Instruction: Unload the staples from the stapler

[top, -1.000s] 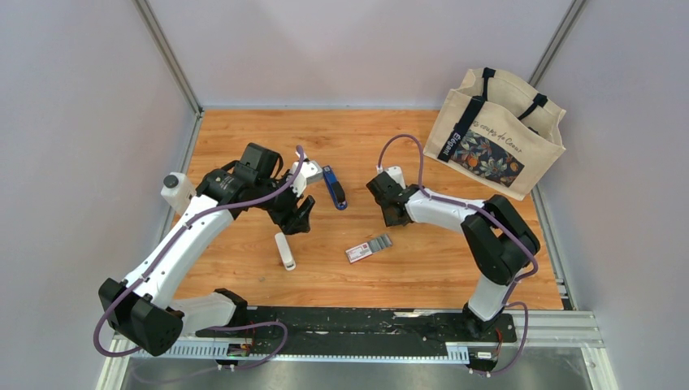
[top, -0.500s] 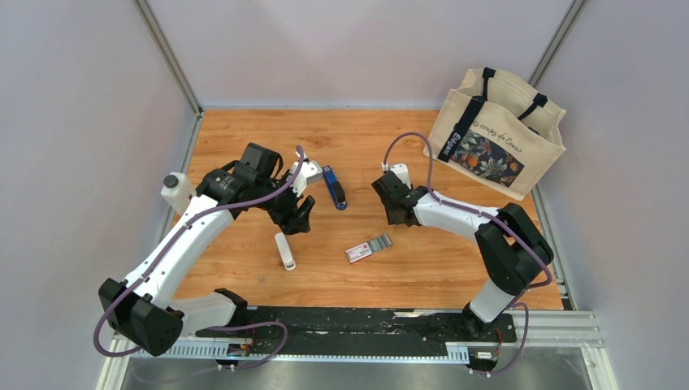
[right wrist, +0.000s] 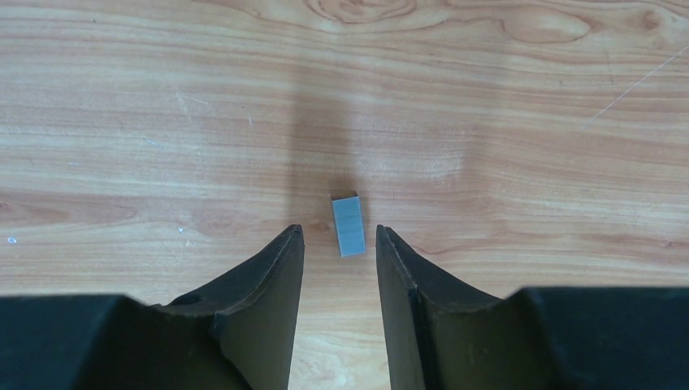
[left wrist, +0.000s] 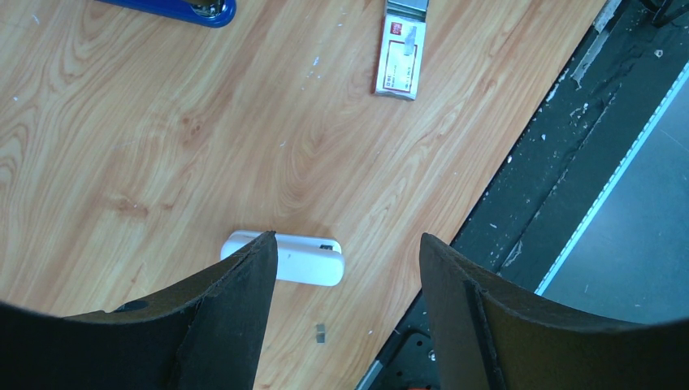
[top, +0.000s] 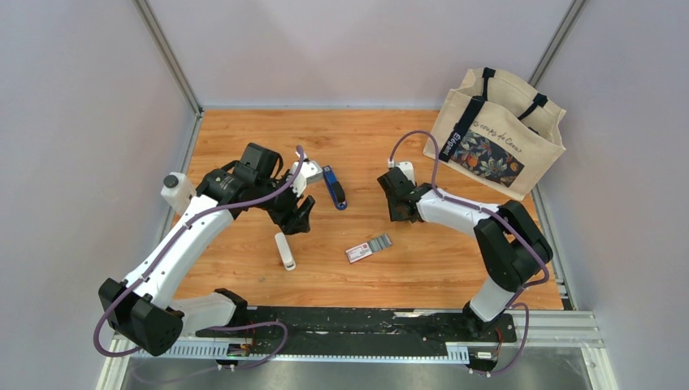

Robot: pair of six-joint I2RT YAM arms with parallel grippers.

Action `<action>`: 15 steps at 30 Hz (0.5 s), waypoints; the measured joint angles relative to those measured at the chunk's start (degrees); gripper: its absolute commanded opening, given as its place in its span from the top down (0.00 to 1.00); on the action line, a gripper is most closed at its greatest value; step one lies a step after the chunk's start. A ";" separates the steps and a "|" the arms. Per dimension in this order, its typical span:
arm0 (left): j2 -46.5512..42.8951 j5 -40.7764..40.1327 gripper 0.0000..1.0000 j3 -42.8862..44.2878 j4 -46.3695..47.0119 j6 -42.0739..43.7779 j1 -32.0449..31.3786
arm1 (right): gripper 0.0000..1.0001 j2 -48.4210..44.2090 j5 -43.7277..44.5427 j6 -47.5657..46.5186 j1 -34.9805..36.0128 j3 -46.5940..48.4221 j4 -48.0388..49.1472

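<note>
The slim blue stapler (top: pixel 334 187) lies on the wooden table; only its end shows at the top of the left wrist view (left wrist: pixel 175 8). My left gripper (top: pixel 301 218) is open and empty, just left of the stapler and above the white stick; its jaws stand wide apart in the left wrist view (left wrist: pixel 348 237). My right gripper (top: pixel 397 211) is right of the stapler, pointing down at the table. It is open with a narrow gap (right wrist: pixel 338 230), and a short grey strip of staples (right wrist: pixel 348 225) lies on the wood just beyond its tips, not gripped.
A white rounded stick (top: pixel 284 250) lies below the left gripper. A pink-and-white box (top: pixel 358 253) with grey staple strips (top: pixel 381 242) beside it lies at mid-table. A tiny staple bit (left wrist: pixel 320 331) lies near the front rail. A canvas tote bag (top: pixel 497 132) stands at the back right.
My right gripper has shifted a little to the right and away from the stapler. The left arm and the objects on the table have not moved.
</note>
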 measured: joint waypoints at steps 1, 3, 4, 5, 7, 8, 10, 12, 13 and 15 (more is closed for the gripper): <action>0.00 -0.02 0.27 0.00 0.00 0.00 0.00 | 0.58 0.00 -0.39 0.02 -0.31 0.00 0.15; 0.00 0.00 0.27 0.00 0.00 0.04 0.00 | 0.58 0.00 -1.27 0.02 -1.03 0.00 0.46; 0.00 -0.02 0.27 0.00 0.00 0.09 0.00 | 0.58 0.04 -1.62 0.02 -1.36 0.00 0.50; 0.00 -0.02 0.27 0.00 0.00 0.11 0.00 | 0.58 0.11 -1.90 0.02 -1.62 -0.02 0.57; 0.00 0.00 0.27 0.00 -0.02 0.13 0.00 | 0.58 0.42 -2.64 0.00 -2.05 -0.02 0.74; 0.00 0.00 0.27 0.00 0.00 0.13 0.00 | 0.59 0.68 -2.97 0.02 -2.27 -0.04 0.81; 0.00 -0.02 0.27 0.00 -0.02 0.13 0.00 | 0.59 0.85 -3.48 0.00 -2.54 -0.31 0.81; 0.00 -0.02 0.27 0.00 -0.02 0.13 0.00 | 0.59 0.87 -3.89 0.02 -2.58 -0.57 0.81; 0.00 0.00 0.27 0.00 -0.02 0.15 0.00 | 0.60 0.90 -4.07 0.00 -2.60 -0.66 0.83; 0.00 -0.02 0.27 0.00 -0.02 0.15 0.00 | 0.61 1.03 -4.50 0.00 -2.80 -0.66 0.83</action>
